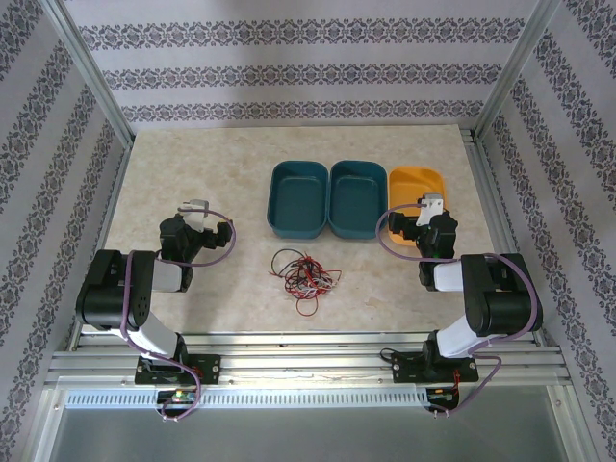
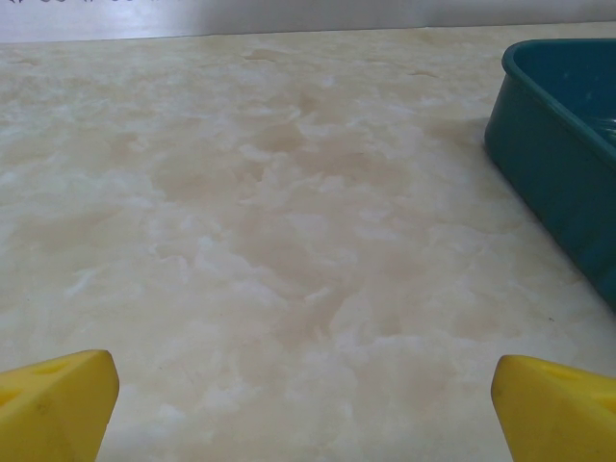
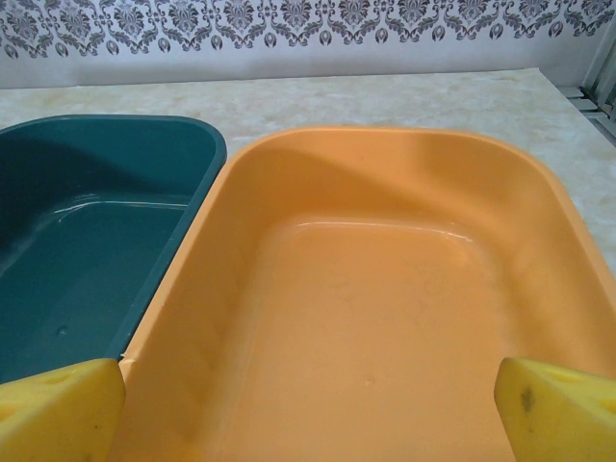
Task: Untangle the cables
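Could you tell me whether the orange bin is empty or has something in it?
Empty: the right wrist view looks straight into the orange bin and its floor is bare.

Bright, even, diffuse light; shadows are faint. Thin glare streaks the teal bin [image 3: 96, 252] at 9 o'clock in the right wrist view. Yellow fingertips [image 3: 553, 409] at 5 and 7 o'clock look soft.
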You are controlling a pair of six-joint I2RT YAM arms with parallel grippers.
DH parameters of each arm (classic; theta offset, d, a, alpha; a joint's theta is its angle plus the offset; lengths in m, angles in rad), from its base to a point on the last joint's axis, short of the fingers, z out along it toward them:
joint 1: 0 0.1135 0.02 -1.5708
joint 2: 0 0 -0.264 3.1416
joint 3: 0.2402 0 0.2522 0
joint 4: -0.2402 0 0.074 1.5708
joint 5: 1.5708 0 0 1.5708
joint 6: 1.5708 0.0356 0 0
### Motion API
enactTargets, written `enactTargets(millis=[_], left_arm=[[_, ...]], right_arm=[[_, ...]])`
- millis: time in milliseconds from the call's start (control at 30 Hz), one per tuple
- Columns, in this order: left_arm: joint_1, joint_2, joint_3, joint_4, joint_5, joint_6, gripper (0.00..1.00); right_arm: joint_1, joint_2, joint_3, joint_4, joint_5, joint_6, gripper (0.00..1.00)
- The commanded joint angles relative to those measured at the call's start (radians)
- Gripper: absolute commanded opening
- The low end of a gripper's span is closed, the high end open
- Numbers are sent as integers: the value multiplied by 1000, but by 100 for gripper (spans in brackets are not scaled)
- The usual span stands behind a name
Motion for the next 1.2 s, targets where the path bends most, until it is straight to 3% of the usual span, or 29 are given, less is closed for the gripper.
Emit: enactTargets(millis=[0, 167, 267, 467, 700, 933, 1033, 1167], left_arm=[[9, -5, -8, 39, 10, 16, 99], [9, -3, -7, 37, 1, 13, 99], [9, -4, 6, 11, -59, -8, 99], [9, -31, 4, 0, -112, -25, 99], [8, -277, 28, -253, -162, -54, 99], [2, -547, 44, -522, -187, -268, 99], [-33, -655, 35, -616, -184, -339, 100], [-146, -774, 17, -728, -230, -418, 100]], right_arm=[[1, -5, 16, 8, 1, -8, 98], [2, -5, 13, 12, 0, -8, 98], [2, -20, 7, 12, 2, -8, 98], [-1, -178, -45, -51, 82, 19, 98], [-1, -307, -21, -214, 176, 73, 98], [10, -452, 71, -568, 198, 144, 98], [39, -517, 95, -683, 232, 156, 98], [105, -580, 142, -840, 263, 181, 98]])
